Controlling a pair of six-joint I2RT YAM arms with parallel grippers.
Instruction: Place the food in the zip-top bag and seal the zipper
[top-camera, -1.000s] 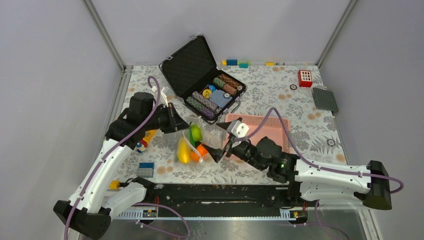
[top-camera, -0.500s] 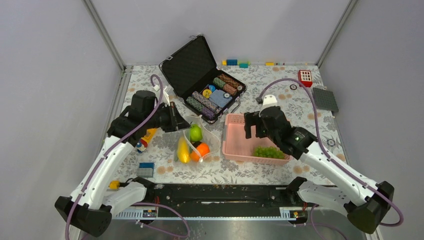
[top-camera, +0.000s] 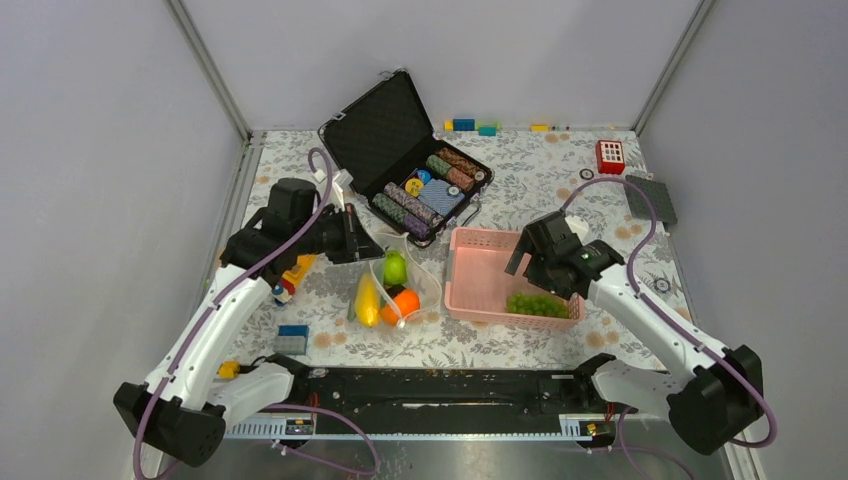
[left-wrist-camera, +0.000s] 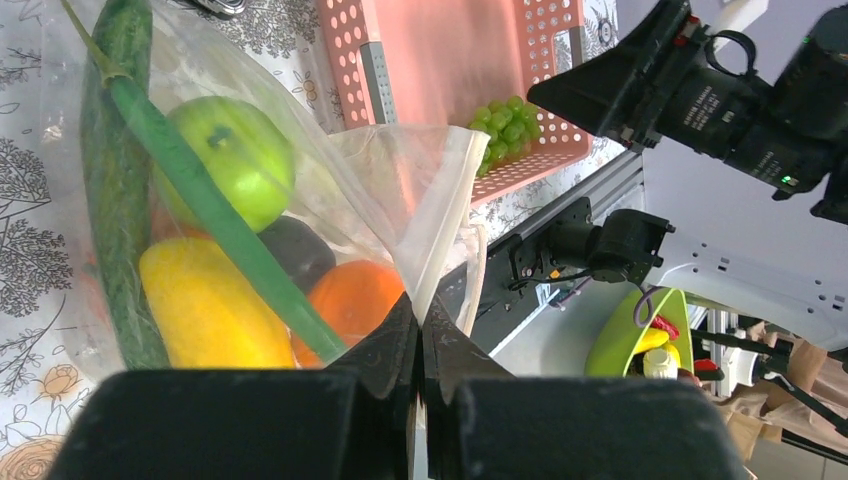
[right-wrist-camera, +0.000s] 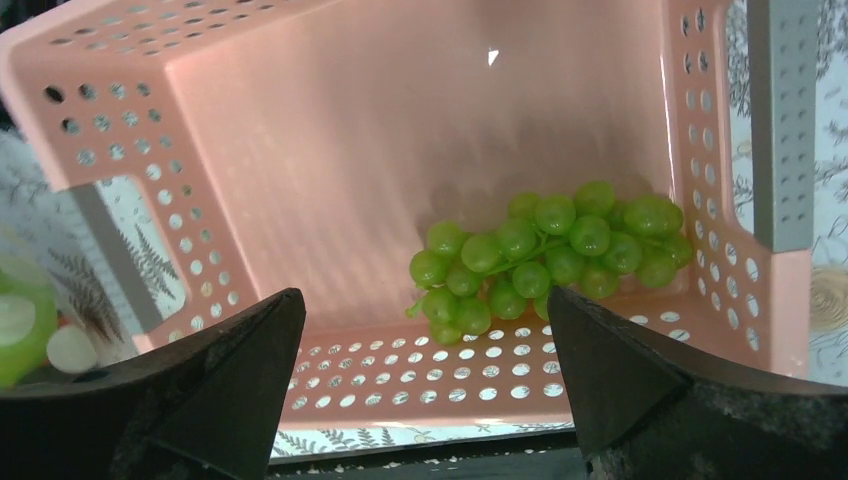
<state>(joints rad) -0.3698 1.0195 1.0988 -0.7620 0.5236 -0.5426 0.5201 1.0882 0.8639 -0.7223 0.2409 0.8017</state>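
Right wrist view looks down into the pink basket (right-wrist-camera: 200, 235). The green grapes (right-wrist-camera: 550, 250) lie there against its near wall, below the right gripper (right-wrist-camera: 425, 300), whose fingers are spread wide and hold nothing. The rest of the food is already in the zip-top bag (left-wrist-camera: 420, 165), on the table just left of the basket: green apple (left-wrist-camera: 235, 160), mango (left-wrist-camera: 205, 310), orange (left-wrist-camera: 350, 300), long green pod (left-wrist-camera: 115, 150) and a dark round fruit (left-wrist-camera: 295, 250). The left gripper (left-wrist-camera: 420, 330) has its fingers clenched on a fold of the bag's mouth and holds it up.

The grapes sit close to the perforated wall, so a finger could come down on the rim and drag or tip the basket. The bunch is lumpy — a pinch on one outer grape might let it slip on the way across. The bag hangs from one pinch and its mouth sags, so the grapes could catch the film and fall to the table. I cannot make out the zipper along the clear edge; it is probably near the pinch.

The left arm reaches forward, elbow bent, wrist turned inward toward the bag. The right arm stretches out — wrist pitched down over the basket's near right part.
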